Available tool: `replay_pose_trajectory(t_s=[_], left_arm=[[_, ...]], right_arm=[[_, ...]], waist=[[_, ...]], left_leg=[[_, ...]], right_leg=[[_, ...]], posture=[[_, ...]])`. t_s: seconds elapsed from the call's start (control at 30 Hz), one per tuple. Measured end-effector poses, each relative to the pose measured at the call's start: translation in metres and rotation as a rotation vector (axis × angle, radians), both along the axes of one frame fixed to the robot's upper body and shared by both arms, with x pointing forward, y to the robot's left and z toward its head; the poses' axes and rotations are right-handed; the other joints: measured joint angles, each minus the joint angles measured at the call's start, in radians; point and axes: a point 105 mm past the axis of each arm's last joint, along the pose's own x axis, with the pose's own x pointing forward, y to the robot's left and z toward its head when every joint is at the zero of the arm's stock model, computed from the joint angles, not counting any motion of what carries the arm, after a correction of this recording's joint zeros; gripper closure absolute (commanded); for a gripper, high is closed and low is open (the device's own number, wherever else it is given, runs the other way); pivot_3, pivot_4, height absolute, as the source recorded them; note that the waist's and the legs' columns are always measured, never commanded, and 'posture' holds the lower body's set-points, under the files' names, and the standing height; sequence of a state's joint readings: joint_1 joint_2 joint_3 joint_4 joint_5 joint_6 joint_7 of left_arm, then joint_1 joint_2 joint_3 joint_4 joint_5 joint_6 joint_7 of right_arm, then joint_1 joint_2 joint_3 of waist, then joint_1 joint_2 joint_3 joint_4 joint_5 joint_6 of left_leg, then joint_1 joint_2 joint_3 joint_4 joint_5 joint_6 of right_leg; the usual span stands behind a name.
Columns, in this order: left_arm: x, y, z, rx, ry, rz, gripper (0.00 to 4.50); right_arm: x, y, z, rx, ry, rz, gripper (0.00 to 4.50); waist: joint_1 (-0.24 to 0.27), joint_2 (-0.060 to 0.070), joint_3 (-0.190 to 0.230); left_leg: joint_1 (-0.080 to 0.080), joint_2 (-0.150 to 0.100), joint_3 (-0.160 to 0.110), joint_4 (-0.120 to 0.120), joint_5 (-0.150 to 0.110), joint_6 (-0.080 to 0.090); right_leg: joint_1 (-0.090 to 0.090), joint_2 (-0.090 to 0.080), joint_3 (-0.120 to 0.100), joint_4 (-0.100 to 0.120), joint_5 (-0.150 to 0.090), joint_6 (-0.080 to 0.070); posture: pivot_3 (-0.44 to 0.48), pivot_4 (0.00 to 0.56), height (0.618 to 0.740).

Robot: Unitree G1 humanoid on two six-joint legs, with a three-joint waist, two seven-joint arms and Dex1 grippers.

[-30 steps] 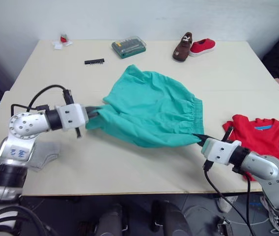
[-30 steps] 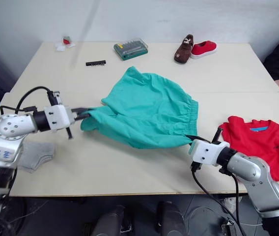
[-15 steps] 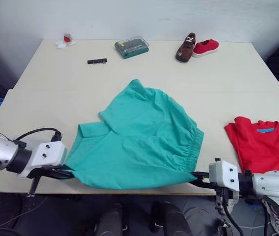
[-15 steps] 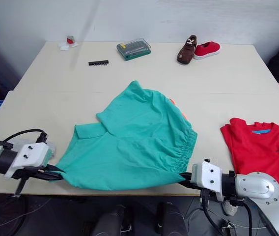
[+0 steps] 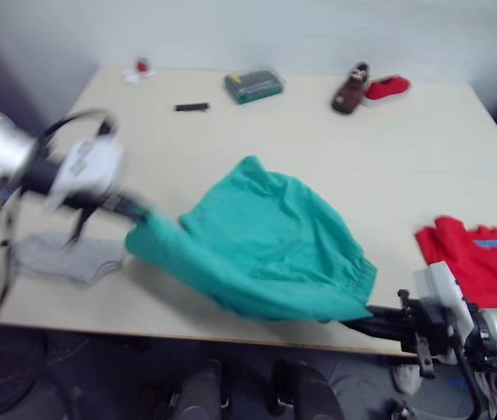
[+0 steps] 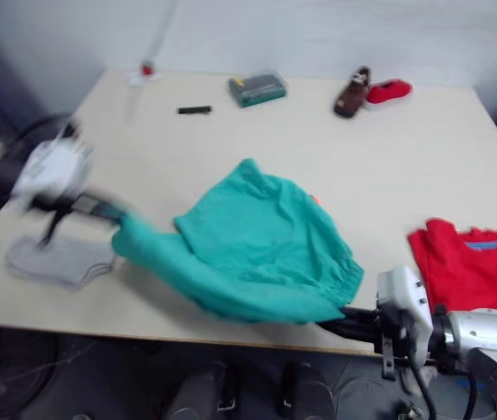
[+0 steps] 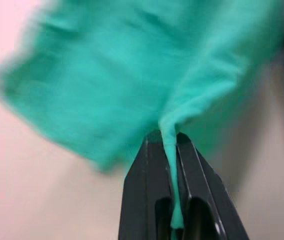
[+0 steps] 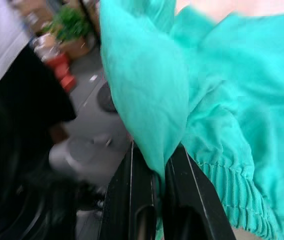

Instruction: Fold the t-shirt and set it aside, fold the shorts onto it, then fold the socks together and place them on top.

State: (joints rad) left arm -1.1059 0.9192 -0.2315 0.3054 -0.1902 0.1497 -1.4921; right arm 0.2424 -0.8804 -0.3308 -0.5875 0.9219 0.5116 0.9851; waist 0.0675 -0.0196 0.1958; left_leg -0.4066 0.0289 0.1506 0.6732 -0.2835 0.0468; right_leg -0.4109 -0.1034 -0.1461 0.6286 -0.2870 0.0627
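The teal shorts (image 5: 266,245) hang stretched between both arms over the middle of the table. My left gripper (image 5: 133,210) is shut on their left corner, raised above the table; in the left wrist view the cloth (image 7: 132,80) runs down between the black fingers (image 7: 149,200). My right gripper (image 5: 364,313) is shut on the waistband end at the table's front edge, and the right wrist view has that cloth (image 8: 152,100) pinched between its fingers (image 8: 182,200). The red t-shirt (image 5: 485,262) lies flat at the right. Grey socks (image 5: 69,258) lie at the front left.
At the far side of the table (image 5: 406,175) lie a brown shoe (image 5: 350,88) and a red shoe (image 5: 388,87), a green bit case (image 5: 255,85), a black bit strip (image 5: 192,107) and a small red-and-white item (image 5: 141,68).
My left gripper has swung up and back from the front edge, lifting the left corner of the shorts, and the arm no longer hides the socks. My right gripper has moved up a little and toward the front edge. The camera has shifted.
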Motion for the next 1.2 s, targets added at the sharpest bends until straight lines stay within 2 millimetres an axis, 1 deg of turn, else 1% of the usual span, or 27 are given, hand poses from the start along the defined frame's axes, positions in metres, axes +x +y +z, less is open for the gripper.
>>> replay_pose_trajectory(t_s=[0.03,0.07,0.1,0.13,0.17,0.23,0.3,0.4,0.5,0.57,0.67,0.77,0.87,0.9,0.97,1.07,1.1,1.13,1.2], left_arm=[[0.021,-0.015,0.007,0.012,-0.054,-0.007,4.49],[0.037,-0.029,0.013,0.044,-0.124,-0.014,4.49],[0.046,-0.034,0.014,0.061,-0.159,-0.013,4.49],[0.056,-0.042,0.017,0.062,-0.204,-0.002,4.49],[0.072,-0.054,0.019,0.037,-0.264,0.041,4.49],[0.089,-0.077,0.016,-0.004,-0.347,0.081,4.49],[0.098,-0.093,0.009,-0.031,-0.388,0.096,4.49],[0.106,-0.113,-0.008,-0.02,-0.447,0.103,4.49],[0.111,-0.124,-0.015,-0.033,-0.495,0.128,4.49],[0.113,-0.128,-0.018,-0.03,-0.51,0.142,4.49],[0.115,-0.131,-0.025,-0.022,-0.505,0.16,3.88],[0.116,-0.129,-0.036,-0.015,-0.466,0.179,2.97],[0.118,-0.123,-0.041,-0.005,-0.447,0.197,2.01],[0.119,-0.119,-0.04,-0.018,-0.441,0.213,1.68],[0.122,-0.106,-0.035,-0.063,-0.43,0.262,1.06],[0.125,-0.084,-0.018,-0.176,-0.408,0.34,0.11],[0.125,-0.076,-0.013,-0.208,-0.398,0.361,0.0],[0.125,-0.071,-0.009,-0.23,-0.391,0.372,0.0],[0.124,-0.055,-0.001,-0.29,-0.365,0.398,0.0]], right_arm=[[0.009,-0.005,0.004,0.043,-0.001,-0.057,4.5],[0.016,-0.008,0.006,0.084,0.005,-0.105,4.5],[0.019,-0.01,0.008,0.108,0.012,-0.132,4.5],[0.021,-0.012,0.005,0.127,0.035,-0.163,4.5],[0.026,-0.016,-0.001,0.138,0.064,-0.217,4.5],[0.033,-0.022,-0.008,0.125,0.083,-0.3,4.5],[0.04,-0.027,-0.013,0.098,0.084,-0.371,4.5],[0.048,-0.033,-0.019,0.079,0.093,-0.476,4.5],[0.055,-0.039,-0.021,0.022,0.068,-0.544,4.5],[0.058,-0.039,-0.023,-0.009,0.058,-0.568,4.5],[0.067,-0.044,-0.022,-0.041,0.033,-0.627,4.5],[0.073,-0.05,-0.021,-0.061,0.023,-0.67,3.7],[0.074,-0.053,-0.023,-0.087,0.022,-0.684,2.67],[0.073,-0.055,-0.023,-0.106,0.017,-0.68,2.29],[0.07,-0.06,-0.017,-0.133,-0.003,-0.676,1.6],[0.066,-0.068,-0.005,-0.155,-0.048,-0.677,0.55],[0.065,-0.069,0.001,-0.159,-0.068,-0.672,0.19],[0.064,-0.07,0.006,-0.161,-0.084,-0.667,0.02],[0.062,-0.07,0.017,-0.174,-0.12,-0.648,0.02]], waist=[[0.005,-0.002,-0.001],[0.003,-0.003,-0.002],[-0.005,-0.002,-0.002],[-0.013,-0.002,-0.002],[-0.02,-0.003,-0.002],[-0.03,-0.003,-0.002],[-0.042,-0.003,-0.002],[-0.049,-0.003,-0.001],[-0.048,-0.003,-0.001],[-0.048,-0.003,-0.001],[-0.048,-0.003,-0.001],[-0.047,-0.003,-0.001],[-0.046,-0.003,-0.001],[-0.046,-0.003,-0.001],[-0.046,-0.003,-0.001],[-0.048,-0.003,-0.001],[-0.048,-0.003,-0.001],[-0.048,-0.003,-0.001],[-0.048,-0.003,-0.001]], left_leg=[[-0.001,0.0,0.001,0.003,-0.001,0.001],[-0.001,0.0,0.003,0.006,-0.004,0.005],[-0.001,0.001,0.007,0.006,-0.007,0.008],[-0.001,0.001,0.008,0.006,-0.009,0.009],[-0.001,0.001,0.009,0.006,-0.011,0.011],[-0.003,-0.001,0.01,0.006,-0.013,0.014],[-0.005,-0.001,0.011,0.007,-0.015,0.016],[-0.007,-0.001,0.013,0.008,-0.015,0.016],[-0.006,-0.001,0.014,0.009,-0.015,0.016],[-0.006,0.0,0.014,0.009,-0.015,0.016],[-0.006,0.0,0.015,0.009,-0.015,0.016],[-0.007,0.0,0.017,0.009,-0.014,0.015],[-0.014,0.0,0.018,0.011,-0.013,0.015],[-0.015,-0.001,0.019,0.012,-0.013,0.016],[-0.015,-0.001,0.019,0.012,-0.013,0.016],[-0.015,0.0,0.019,0.012,-0.013,0.016],[-0.014,0.0,0.019,0.012,-0.012,0.015],[-0.014,0.0,0.019,0.012,-0.012,0.015],[-0.014,0.0,0.019,0.012,-0.012,0.015]], right_leg=[[0.0,0.0,0.001,-0.001,0.001,0.001],[0.0,0.0,0.003,-0.002,0.001,0.002],[-0.001,-0.004,0.006,-0.001,0.001,0.003],[-0.001,-0.008,0.007,0.0,0.001,0.003],[-0.001,-0.008,0.007,-0.001,0.002,0.004],[-0.003,-0.01,0.007,-0.001,0.002,0.005],[-0.004,-0.01,0.007,-0.002,0.002,0.007],[-0.006,-0.01,0.009,-0.003,0.003,0.011],[-0.007,-0.011,0.011,-0.005,0.002,0.012],[-0.007,-0.011,0.012,-0.004,0.002,0.012],[-0.009,-0.012,0.013,-0.002,0.002,0.012],[-0.011,-0.011,0.013,-0.001,0.002,0.011],[-0.019,-0.011,0.014,0.002,0.002,0.011],[-0.02,-0.01,0.014,0.007,0.002,0.012],[-0.02,-0.01,0.014,0.007,0.002,0.012],[-0.02,-0.01,0.014,0.007,0.002,0.012],[-0.02,-0.01,0.014,0.008,0.002,0.012],[-0.02,-0.01,0.014,0.008,0.002,0.012],[-0.02,-0.009,0.013,0.008,0.002,0.012]], posture=[[0.0,0.15,0.74],[0.0,0.15,0.74],[0.0,0.15,0.74],[0.0,0.15,0.74],[0.0,0.15,0.74],[0.0,0.15,0.74],[0.0,0.15,0.74],[0.0,0.15,0.74],[0.0,0.15,0.74],[0.0,0.15,0.74],[0.0,0.15,0.74],[0.0,0.15,0.74],[0.0,0.15,0.74],[0.0,0.15,0.74],[0.0,0.15,0.74],[0.0,0.15,0.74],[0.0,0.15,0.74],[0.0,0.15,0.74],[0.0,0.15,0.74]])
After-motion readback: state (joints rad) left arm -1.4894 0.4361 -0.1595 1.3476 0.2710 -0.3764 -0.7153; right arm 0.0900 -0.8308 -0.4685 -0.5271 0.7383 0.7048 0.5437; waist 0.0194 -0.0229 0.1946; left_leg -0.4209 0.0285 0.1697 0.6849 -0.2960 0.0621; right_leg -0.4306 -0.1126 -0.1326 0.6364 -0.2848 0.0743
